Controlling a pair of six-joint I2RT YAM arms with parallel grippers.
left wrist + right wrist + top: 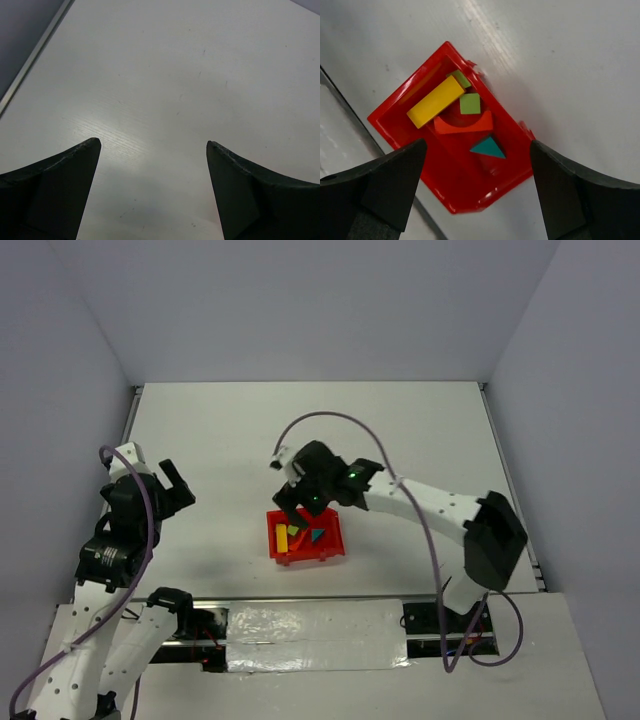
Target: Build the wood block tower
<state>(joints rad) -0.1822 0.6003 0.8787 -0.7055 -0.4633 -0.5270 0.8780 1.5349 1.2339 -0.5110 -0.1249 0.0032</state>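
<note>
The wooden blocks lie loose and flat inside a red bin: a yellow bar, a green cube, a second green piece half under the bar, an orange-red arch and a teal wedge. My right gripper hangs open above the bin, its fingers wide to either side of the wedge and holding nothing. From above, the right gripper sits over the far rim of the bin. My left gripper is open over bare table, far left of the bin.
The left gripper stands about a bin's length or more from the bin. A metal rail runs along the table's left edge. A shiny taped strip lies between the arm bases, just in front of the bin.
</note>
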